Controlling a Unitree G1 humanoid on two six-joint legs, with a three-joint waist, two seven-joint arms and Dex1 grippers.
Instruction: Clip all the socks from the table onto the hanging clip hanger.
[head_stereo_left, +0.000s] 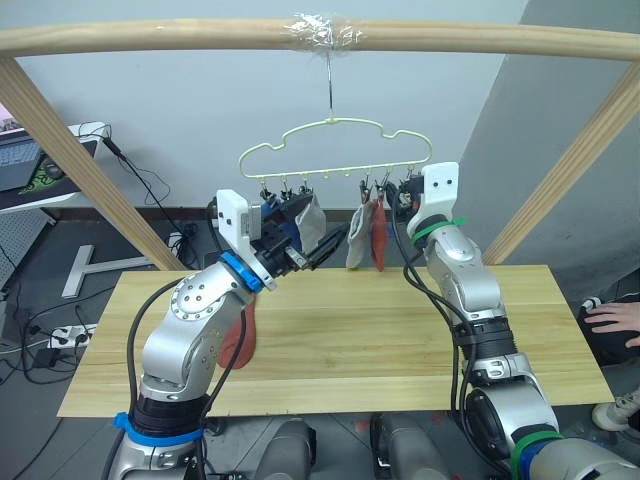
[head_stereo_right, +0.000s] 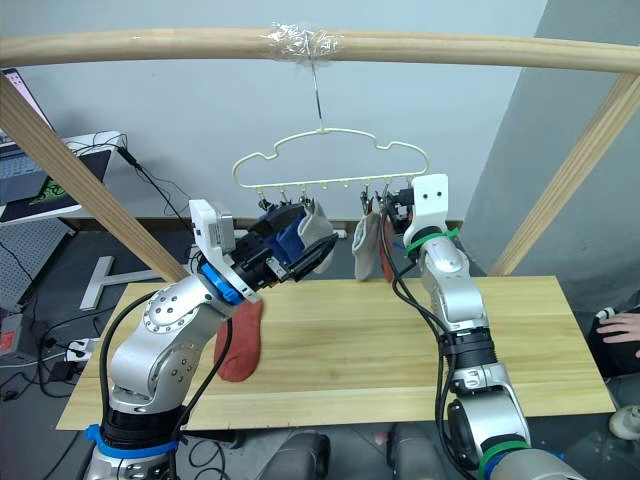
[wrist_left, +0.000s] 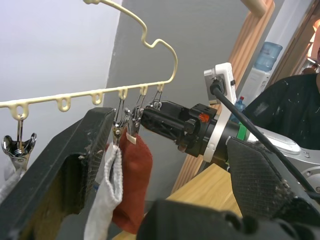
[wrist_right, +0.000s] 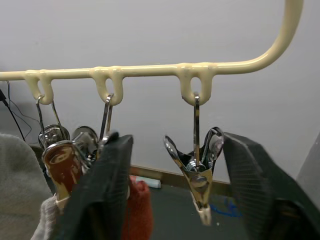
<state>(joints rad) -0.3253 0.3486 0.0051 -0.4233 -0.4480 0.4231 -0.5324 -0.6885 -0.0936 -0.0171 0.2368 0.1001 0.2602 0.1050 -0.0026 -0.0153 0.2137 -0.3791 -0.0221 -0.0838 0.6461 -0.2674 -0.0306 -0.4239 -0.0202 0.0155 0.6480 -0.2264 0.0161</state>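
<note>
The pale-yellow clip hanger (head_stereo_left: 335, 150) hangs from the wooden pole. A blue sock (head_stereo_left: 283, 226) and a grey sock (head_stereo_left: 312, 222) hang at its left clips. Another grey sock (head_stereo_left: 358, 240) and a rust-red sock (head_stereo_left: 379, 238) hang right of the middle. A second rust-red sock (head_stereo_left: 240, 338) lies on the table (head_stereo_left: 400, 330), partly hidden by my left arm. My left gripper (head_stereo_left: 318, 252) is open in front of the left-hand socks, its fingers (wrist_left: 70, 165) wide apart. My right gripper (wrist_right: 177, 185) is open, one finger on each side of the empty end clip (wrist_right: 196, 175).
The round wooden pole frame (head_stereo_left: 320, 35) crosses overhead, with slanted legs at both sides. A person sits past the table's right end, hand (head_stereo_left: 612, 320) near its edge. A desk with a laptop (head_stereo_left: 20, 160) stands at the far left.
</note>
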